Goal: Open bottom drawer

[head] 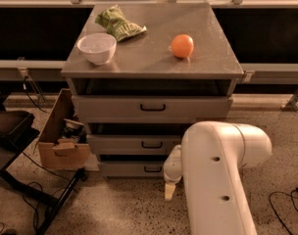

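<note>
The bottom drawer (127, 169) is the lowest grey front of the metal cabinet (154, 106), with a small black bar handle (152, 169). It sits nearly flush with the cabinet, with a dark gap above it. My gripper (169, 190) hangs just right of and below the handle, close to the floor, its pale tip pointing down. My white arm (217, 175) rises in the foreground and hides the drawer's right part. The middle drawer (134, 144) and top drawer (151, 107) stand above it.
A white bowl (97, 48), a green bag (118, 24) and an orange (182, 46) lie on the cabinet top. A cardboard box (61, 141) stands on the floor to the left, beside a black stand (12, 131) and cables.
</note>
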`<state>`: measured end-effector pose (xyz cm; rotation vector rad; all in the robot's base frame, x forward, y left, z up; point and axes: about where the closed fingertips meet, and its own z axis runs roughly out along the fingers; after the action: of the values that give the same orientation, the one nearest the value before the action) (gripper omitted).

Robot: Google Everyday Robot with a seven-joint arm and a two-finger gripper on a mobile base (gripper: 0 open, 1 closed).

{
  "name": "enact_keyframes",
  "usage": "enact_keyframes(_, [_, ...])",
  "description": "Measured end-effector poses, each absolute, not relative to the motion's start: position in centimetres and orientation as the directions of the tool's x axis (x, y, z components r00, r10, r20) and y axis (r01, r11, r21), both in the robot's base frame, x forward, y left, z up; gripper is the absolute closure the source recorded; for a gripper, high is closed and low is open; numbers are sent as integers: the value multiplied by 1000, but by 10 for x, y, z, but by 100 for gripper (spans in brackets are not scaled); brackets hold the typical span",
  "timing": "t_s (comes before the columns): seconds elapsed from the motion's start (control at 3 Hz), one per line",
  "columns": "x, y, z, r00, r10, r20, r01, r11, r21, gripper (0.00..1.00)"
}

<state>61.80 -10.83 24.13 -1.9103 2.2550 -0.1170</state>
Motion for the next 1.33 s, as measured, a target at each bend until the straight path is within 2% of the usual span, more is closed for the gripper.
enact_keyframes(0.67, [657, -108, 200, -168, -984, -55, -969, 175, -171, 0])
enact_keyframes(1.0, [672, -110, 189, -194, -980, -49, -970, 199, -139, 9])
enact_keyframes(1.33, [680, -112, 185, -210, -977, -41, -970, 214, -117, 27])
